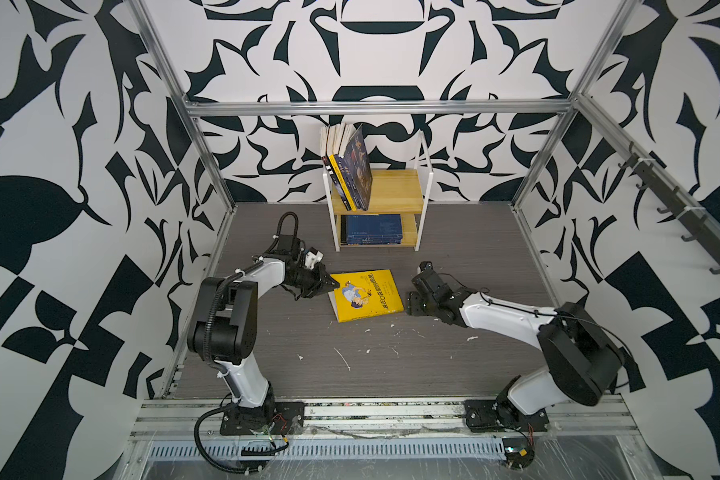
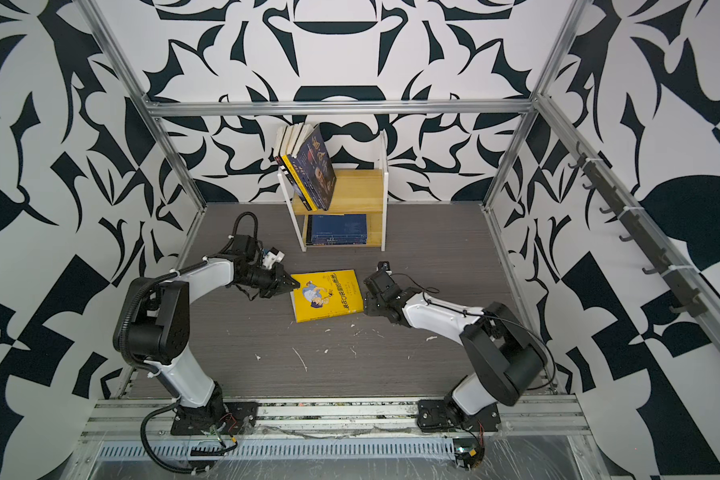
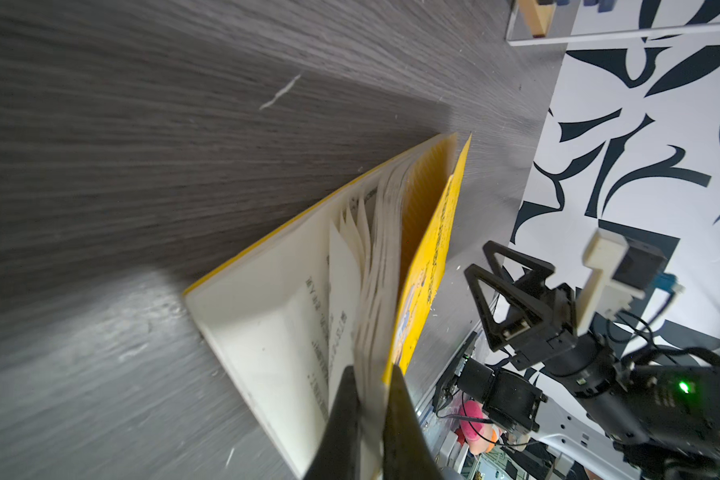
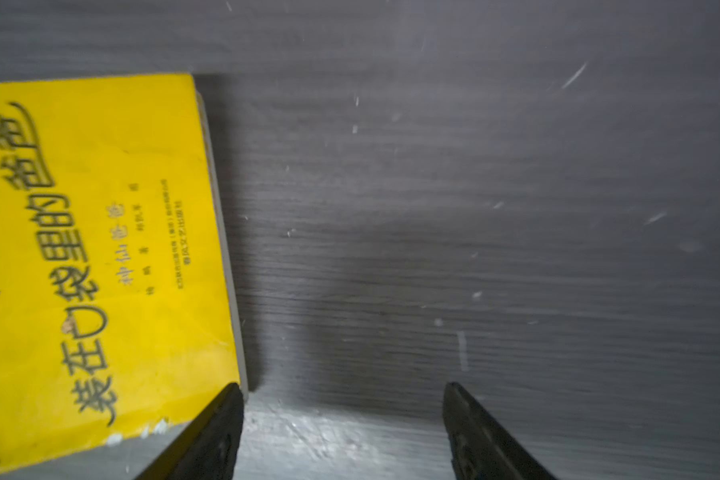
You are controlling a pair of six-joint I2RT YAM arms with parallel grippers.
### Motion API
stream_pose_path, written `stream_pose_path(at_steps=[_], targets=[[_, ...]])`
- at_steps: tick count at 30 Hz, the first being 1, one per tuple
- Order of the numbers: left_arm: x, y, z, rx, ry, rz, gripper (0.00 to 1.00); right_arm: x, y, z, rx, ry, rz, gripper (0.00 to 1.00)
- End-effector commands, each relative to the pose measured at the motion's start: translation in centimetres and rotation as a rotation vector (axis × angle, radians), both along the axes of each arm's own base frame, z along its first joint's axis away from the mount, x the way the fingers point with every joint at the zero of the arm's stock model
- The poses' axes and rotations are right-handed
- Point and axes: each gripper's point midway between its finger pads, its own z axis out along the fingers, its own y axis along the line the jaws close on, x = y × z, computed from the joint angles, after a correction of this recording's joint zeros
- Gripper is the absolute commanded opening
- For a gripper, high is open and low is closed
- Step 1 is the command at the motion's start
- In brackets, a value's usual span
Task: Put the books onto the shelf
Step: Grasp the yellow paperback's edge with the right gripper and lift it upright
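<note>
A yellow cartoon-cover book [image 1: 366,295] [image 2: 327,294] lies on the grey table in front of the shelf [image 1: 400,191] [image 2: 358,189]. My left gripper [image 1: 334,284] [image 2: 296,284] [image 3: 373,374] is shut on its front cover and a sheaf of pages at the left edge. That side is lifted, so the book [image 3: 275,324] fans open. My right gripper [image 1: 410,301] [image 2: 366,300] [image 4: 344,388] stands open just off the book's right edge [image 4: 100,249], nothing between its fingers. Several books [image 1: 350,166] lean upright on the shelf's top board. Navy books [image 1: 371,228] lie flat on the lower board.
White scraps [image 1: 341,357] dot the table in front of the book. Aluminium frame posts [image 1: 208,158] stand at the table's back corners. A rail of black hooks [image 1: 661,195] runs along the right wall. The shelf stands against the back wall.
</note>
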Motion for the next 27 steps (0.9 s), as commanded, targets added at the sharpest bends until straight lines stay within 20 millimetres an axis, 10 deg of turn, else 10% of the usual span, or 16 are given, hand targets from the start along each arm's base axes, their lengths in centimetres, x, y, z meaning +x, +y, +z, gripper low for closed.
stream_pose_path(at_steps=[1,11,18,27], targets=[[-0.1,-0.5,2.8,-0.05,-0.015,-0.007,0.0,0.6,-0.4,3.1,-0.11,-0.176,0.092,0.79],[-0.4,-0.9,4.4,-0.088,-0.046,-0.024,0.0,-3.1,6.8,6.7,-0.23,-0.605,0.587,0.78],[-0.5,-1.0,5.0,-0.104,-0.046,-0.02,0.0,-5.5,12.1,4.6,-0.504,-0.715,0.896,0.78],[-0.4,-0.8,5.3,-0.103,-0.039,-0.005,0.0,-3.7,15.2,1.6,-0.554,-0.718,0.883,0.74]])
